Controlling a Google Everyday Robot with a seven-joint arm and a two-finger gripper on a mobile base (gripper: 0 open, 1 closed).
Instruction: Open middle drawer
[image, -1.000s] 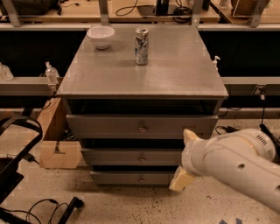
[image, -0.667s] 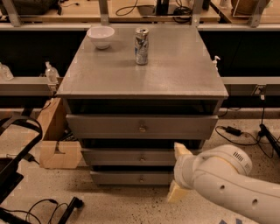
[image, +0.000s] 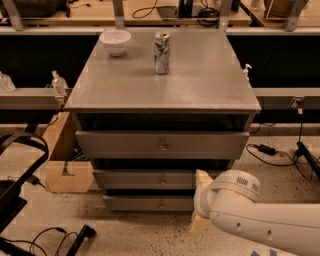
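Camera view — middle drawer (image: 150, 179), end effector (image: 199, 200) at right end

A white bowl (image: 115, 41) is set at the far left of the grey cabinet top (image: 165, 87), and a silver drink can (image: 161, 46) is stood upright near it on the right. A clear pump bottle (image: 58, 83) is seen on the rail left of the cabinet, with an open cardboard box (image: 67, 174) on the speckled floor (image: 150, 235) below. Black cables (image: 47, 237) are strewn at near left.
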